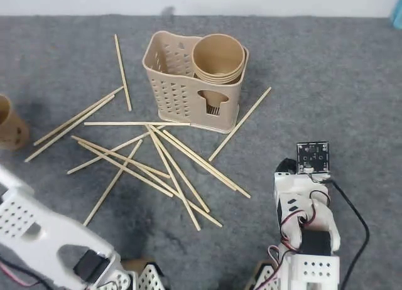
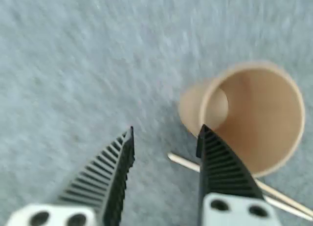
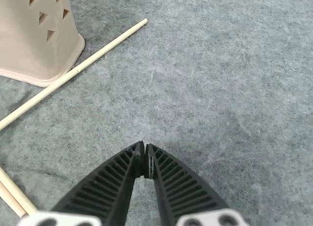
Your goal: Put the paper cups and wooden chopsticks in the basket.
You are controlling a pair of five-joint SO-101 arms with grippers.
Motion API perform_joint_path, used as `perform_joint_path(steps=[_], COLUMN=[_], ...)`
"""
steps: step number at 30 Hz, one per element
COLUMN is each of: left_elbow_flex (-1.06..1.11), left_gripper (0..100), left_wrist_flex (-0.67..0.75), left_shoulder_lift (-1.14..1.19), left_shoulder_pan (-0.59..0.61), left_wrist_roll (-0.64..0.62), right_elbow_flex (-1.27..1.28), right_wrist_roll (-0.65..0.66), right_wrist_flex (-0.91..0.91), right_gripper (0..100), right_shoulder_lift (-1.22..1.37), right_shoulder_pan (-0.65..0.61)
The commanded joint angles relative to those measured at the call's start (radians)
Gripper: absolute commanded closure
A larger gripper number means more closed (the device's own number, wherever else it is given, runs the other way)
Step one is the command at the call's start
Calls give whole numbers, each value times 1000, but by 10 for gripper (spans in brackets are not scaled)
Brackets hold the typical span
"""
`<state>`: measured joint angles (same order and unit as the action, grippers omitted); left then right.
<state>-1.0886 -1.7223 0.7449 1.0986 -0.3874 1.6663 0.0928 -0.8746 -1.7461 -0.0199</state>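
- basket (image 1: pixel 173 83): 1.
- paper cups: 1 loose cup (image 1: pixel 9 123) on the surface (image 1: pixel 326 83); 1 nested stack (image 1: pixel 218 56) in the basket, about 3 rims showing, exact number unclear.
- wooden chopsticks (image 1: pixel 136 123) loose on the surface: roughly 14; overlaps make the count uncertain.
- tools: 2, i.e. left tool (image 2: pixel 167 129) and right tool (image 3: pixel 145 145).

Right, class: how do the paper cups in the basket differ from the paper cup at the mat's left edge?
The basket cups are nested in a stack; the edge cup is single. The basket cups sit inside the basket; the edge cup stands on the grey mat. The left gripper, open, is close to the edge cup, not the basket cups. Both are tan, mouths up.
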Motion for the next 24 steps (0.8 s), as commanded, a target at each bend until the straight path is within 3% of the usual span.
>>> perform_joint_path(steps=[1,7,14,19,24], left_elbow_flex=[-131,-110,217,404,499], left_gripper=[797,798,798,798,798], left_wrist_flex=[-35,-35,-35,60,210], left_shoulder_lift=[-127,-287,-405,-404,-404], left_shoulder_pan=[37,-31,-216,-319,-321], left_wrist_roll=[78,311,460,503,503], right_elbow_flex=[20,20,20,20,20], right_wrist_roll=[21,21,21,21,21], right_wrist_flex=[-7,-7,-8,-8,-8], right_gripper=[990,990,990,990,990], right_shoulder_lift=[-15,-15,-15,-15,-15], right_shoulder_pan=[-7,-7,-7,-7,-7])
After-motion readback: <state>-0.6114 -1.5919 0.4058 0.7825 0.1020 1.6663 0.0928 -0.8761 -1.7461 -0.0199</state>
